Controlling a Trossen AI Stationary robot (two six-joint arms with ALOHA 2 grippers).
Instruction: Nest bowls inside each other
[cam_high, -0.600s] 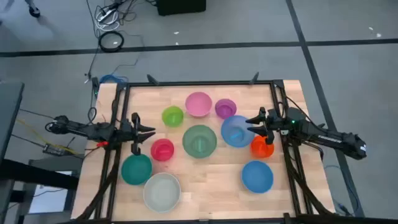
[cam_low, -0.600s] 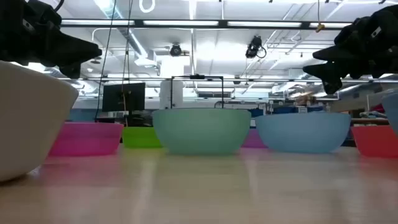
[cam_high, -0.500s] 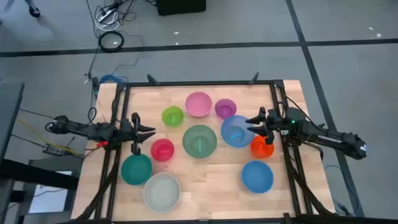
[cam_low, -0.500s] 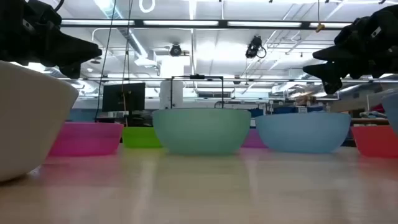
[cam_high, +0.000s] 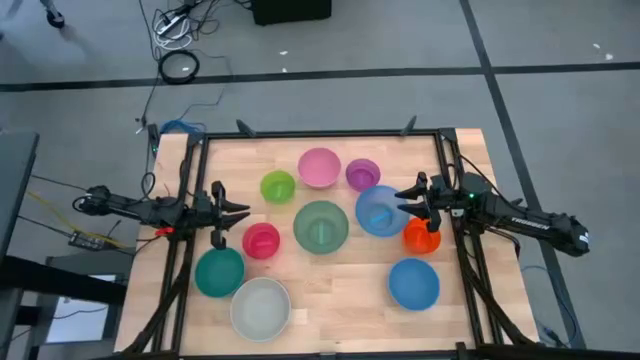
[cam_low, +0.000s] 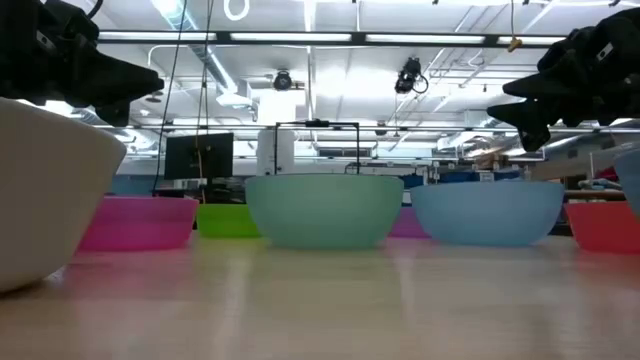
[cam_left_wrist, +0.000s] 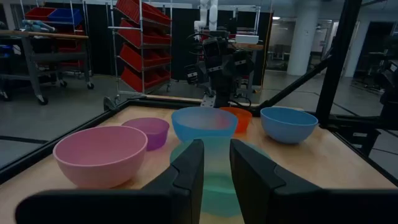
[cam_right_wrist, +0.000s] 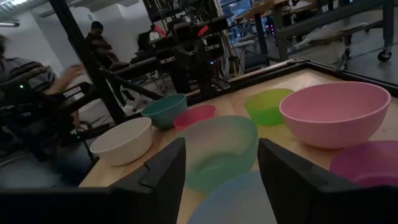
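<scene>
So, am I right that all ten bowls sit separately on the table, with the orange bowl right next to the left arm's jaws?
Not quite: the orange bowl sits by the right gripper, not the left gripper, as the high view shows. The rest holds: ten bowls, none nested yet.

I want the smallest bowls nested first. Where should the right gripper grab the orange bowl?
Pinch the orange bowl by its thin rim, coming from above. It sits upright and open-mouthed just below the open right gripper, too wide to span whole.
</scene>
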